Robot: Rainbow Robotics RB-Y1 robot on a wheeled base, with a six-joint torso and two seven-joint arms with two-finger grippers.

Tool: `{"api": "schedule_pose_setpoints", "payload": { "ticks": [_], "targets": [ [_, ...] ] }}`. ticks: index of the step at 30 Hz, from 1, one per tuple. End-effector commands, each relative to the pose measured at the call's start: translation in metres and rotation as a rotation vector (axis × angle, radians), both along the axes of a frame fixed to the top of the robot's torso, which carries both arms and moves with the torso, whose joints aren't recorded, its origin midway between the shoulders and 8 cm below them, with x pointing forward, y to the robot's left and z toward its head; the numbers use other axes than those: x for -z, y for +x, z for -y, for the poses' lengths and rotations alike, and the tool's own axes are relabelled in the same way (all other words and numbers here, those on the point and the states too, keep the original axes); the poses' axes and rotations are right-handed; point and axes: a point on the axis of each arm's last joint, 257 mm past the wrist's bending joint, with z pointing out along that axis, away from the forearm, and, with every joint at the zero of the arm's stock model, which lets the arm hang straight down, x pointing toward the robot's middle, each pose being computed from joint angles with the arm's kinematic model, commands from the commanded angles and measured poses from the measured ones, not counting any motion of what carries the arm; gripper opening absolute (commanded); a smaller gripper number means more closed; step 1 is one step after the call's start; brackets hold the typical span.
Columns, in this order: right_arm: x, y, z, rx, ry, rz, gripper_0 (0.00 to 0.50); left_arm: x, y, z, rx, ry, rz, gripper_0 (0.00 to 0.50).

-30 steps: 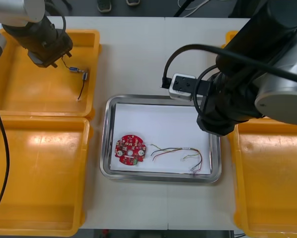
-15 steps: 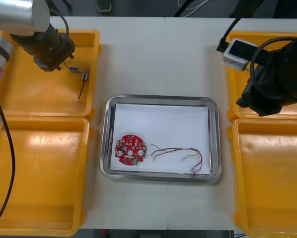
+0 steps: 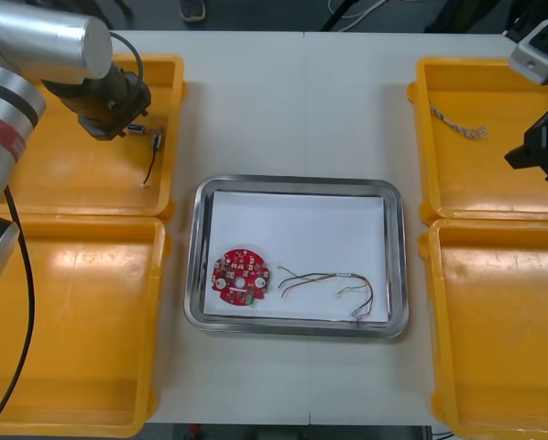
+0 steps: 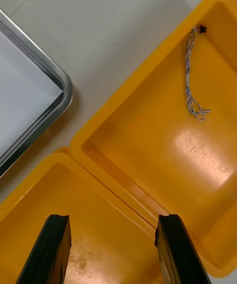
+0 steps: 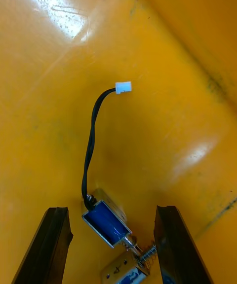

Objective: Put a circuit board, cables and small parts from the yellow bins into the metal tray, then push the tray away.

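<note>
while the red circuit board (image 3: pixel 239 279) and the red and yellow cable (image 3: pixel 334 286) already lie inside the metal tray (image 3: pixel 292 181), no small part has joined them, so the task is judged to be near its midpoint. small metal part (image 5: pixel 109 222), blue-bodied with a spring: rests on the floor of the far left bin (image 5: pixel 148 67), directly between the fingers of the left claw (image 5: pixel 111 210), which stand apart on either side and do not touch it. its black cable (image 5: pixel 91 146) runs away beyond the fingertips to a white plug (image 5: pixel 123 87). right claw (image 4: pixel 112 217): fingers apart, nothing between them, hovering by the wall shared by the two right bins. twisted blue and white cable (image 4: pixel 192 79): well beyond those fingertips, in the far right bin (image 4: pixel 163 151). remaining, as judged: lift this part, fetch that cable, push the tray away.
</note>
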Motion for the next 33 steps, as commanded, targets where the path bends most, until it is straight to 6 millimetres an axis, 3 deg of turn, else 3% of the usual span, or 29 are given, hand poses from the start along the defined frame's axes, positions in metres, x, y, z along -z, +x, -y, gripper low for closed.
{"api": "schedule_pose_setpoints", "payload": {
  "ticks": [1, 15, 20, 22, 24, 25, 27, 28, 29, 30, 33],
  "targets": [
    [-0.023, 0.009, 0.044, 0.133, 0.018, 0.048, 0.500, -0.025, 0.017, 0.025, -0.018, -0.012, 0.061, 0.500],
    [-0.035, 0.026, 0.138, 0.433, 0.063, 0.079, 0.500, -0.018, 0.015, 0.030, -0.008, 0.014, 0.053, 0.500],
    [-0.028, 0.028, 0.154, 0.487, 0.066, 0.057, 0.500, -0.017, 0.015, 0.030, -0.006, 0.019, 0.051, 0.500],
    [-0.026, 0.029, 0.157, 0.497, 0.076, 0.046, 0.500, -0.017, 0.015, 0.030, -0.006, 0.023, 0.052, 0.465],
    [-0.026, 0.032, 0.159, 0.504, 0.095, 0.034, 0.500, -0.015, 0.015, 0.029, -0.006, 0.025, 0.051, 0.377],
    [-0.027, 0.033, 0.159, 0.506, 0.101, 0.032, 0.500, -0.014, 0.014, 0.027, -0.007, 0.026, 0.050, 0.357],
    [-0.027, 0.038, 0.159, 0.514, 0.127, 0.014, 0.500, -0.011, 0.014, 0.025, -0.006, 0.037, 0.048, 0.198],
    [-0.027, 0.039, 0.159, 0.514, 0.133, 0.009, 0.500, -0.010, 0.014, 0.025, -0.005, 0.035, 0.049, 0.142],
    [-0.027, 0.042, 0.159, 0.517, 0.141, -0.001, 0.500, -0.009, 0.014, 0.024, -0.003, 0.037, 0.052, 0.045],
    [-0.025, 0.044, 0.159, 0.521, 0.149, -0.014, 0.500, -0.008, 0.015, 0.025, -0.003, 0.035, 0.057, 0.002],
    [-0.022, 0.050, 0.160, 0.535, 0.155, -0.043, 0.500, -0.006, 0.015, 0.023, 0.000, 0.038, 0.057, 0.000]
  ]
}}
